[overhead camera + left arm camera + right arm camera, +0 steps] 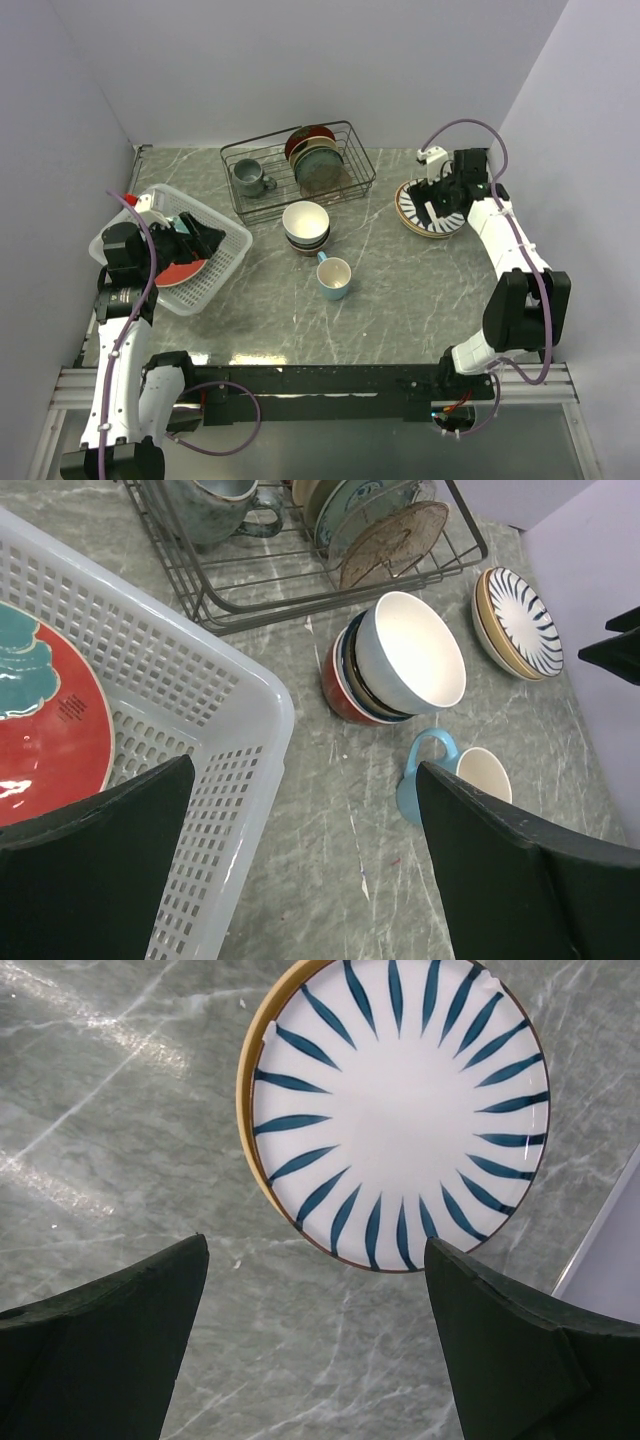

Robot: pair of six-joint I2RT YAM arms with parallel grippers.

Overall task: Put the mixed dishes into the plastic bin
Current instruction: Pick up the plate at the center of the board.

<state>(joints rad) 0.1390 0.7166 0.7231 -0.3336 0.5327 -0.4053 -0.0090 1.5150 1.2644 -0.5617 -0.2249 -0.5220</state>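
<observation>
The white plastic bin (225, 262) stands at the left and holds the teal-floral red-rimmed plate (45, 715). My left gripper (205, 238) hovers open and empty over the bin's right rim (265, 695). The stacked bowls (306, 227) and the light blue mug (334, 278) stand mid-table. The bowls (400, 665) and the mug (445, 775) also show in the left wrist view. The white striped plate (400, 1100) lies on the tan plate (243, 1070) at the right. My right gripper (432, 212) is open and empty above that stack (415, 212).
A black wire rack (298, 170) at the back holds a grey mug (250, 178) and upright plates (315, 155). Walls close in on the left, back and right. Bare marble table (400, 300) lies in front of the mug.
</observation>
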